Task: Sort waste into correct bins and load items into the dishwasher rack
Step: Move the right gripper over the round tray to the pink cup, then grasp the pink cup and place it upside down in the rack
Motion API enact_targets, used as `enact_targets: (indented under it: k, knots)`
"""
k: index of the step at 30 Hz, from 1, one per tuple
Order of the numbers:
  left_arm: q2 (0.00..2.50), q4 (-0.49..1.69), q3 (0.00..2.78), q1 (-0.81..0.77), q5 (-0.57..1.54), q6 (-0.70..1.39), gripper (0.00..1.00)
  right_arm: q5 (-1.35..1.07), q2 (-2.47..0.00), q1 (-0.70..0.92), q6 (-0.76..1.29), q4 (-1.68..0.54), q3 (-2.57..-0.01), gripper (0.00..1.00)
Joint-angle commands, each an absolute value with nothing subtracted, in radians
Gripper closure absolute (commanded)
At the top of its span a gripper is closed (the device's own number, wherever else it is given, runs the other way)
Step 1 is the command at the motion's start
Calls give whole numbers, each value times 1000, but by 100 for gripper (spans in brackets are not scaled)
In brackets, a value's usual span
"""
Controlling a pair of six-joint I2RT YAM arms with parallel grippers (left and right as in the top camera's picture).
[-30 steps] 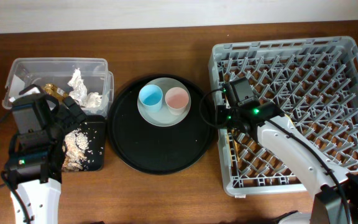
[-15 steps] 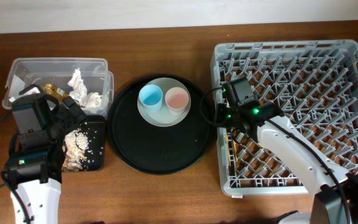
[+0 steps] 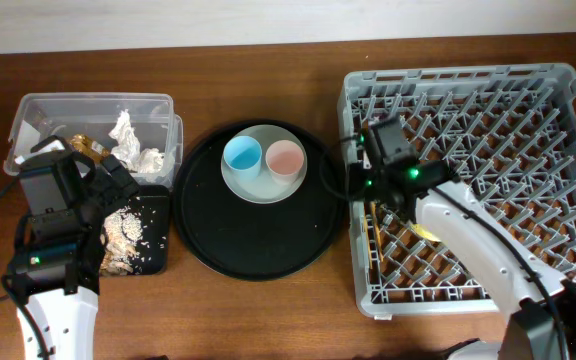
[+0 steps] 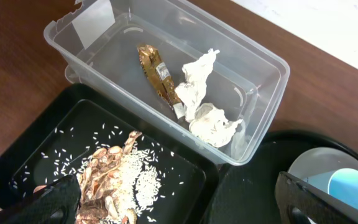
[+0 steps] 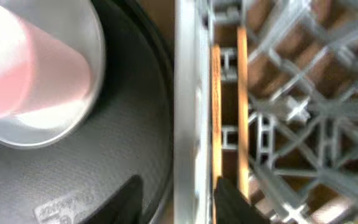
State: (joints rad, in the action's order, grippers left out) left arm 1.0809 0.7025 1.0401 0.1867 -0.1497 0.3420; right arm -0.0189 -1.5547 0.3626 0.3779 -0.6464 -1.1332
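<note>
Black fingers spread wide, the left tool (image 4: 176,190) is hovering with nothing between its jaws, high over the shallow black tray (image 4: 36,155). Beige food scraps (image 4: 114,177) are lying heaped in that tray, with loose white grains scattered around them.

Across the wooden table (image 3: 268,310), the right tool (image 5: 178,186) is hanging open too and gripping nothing. Its two fingers are straddling the dishwasher rack (image 3: 558,120) at the wall that is facing the large round black tray (image 3: 258,245). One finger is sitting over the round tray and the other inside the rack. The pair of wooden chopsticks (image 5: 242,93) is lying flat in the rack, running parallel to each other just inside that same wall. One stick is reaching past the inner finger (image 5: 229,202), though I cannot tell whether the two are touching.

Farther back, on the far half of the round tray, the pale round plate (image 3: 263,190) is carrying both cups side by side. The light-blue cup (image 3: 242,155) is standing on the side toward the tub and the pink cup (image 3: 285,157) on the side toward the rack.

Just beyond the black tray, the clear plastic tub (image 4: 263,81) is holding the shiny brown-gold wrapper (image 4: 154,71) and the crumpled white paper (image 4: 213,127). The wrapper is lying on the tub floor right beside the paper wads. The grey rack is standing on the right part of the table, its upright pegs filling the whole grid.
</note>
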Motion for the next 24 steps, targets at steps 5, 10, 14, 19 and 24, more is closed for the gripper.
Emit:
enact_targets:
  k: [5, 10, 14, 19, 24]
  knots:
    - [1079, 702, 1051, 191, -154, 355, 1, -231, -1550, 458, 12, -665, -1443, 74]
    - [1079, 702, 1051, 191, -154, 355, 1, -166, -1731, 611, -101, -524, -1441, 69]
    - [1079, 702, 1051, 191, -154, 355, 1, -134, -1889, 622, -101, -445, -1441, 70]
    - [1079, 702, 1051, 191, -154, 355, 1, -134, -1962, 622, -101, -470, -1441, 70]
    - [1079, 702, 1051, 191, -154, 355, 1, -119, -1963, 622, -101, -494, -1441, 80]
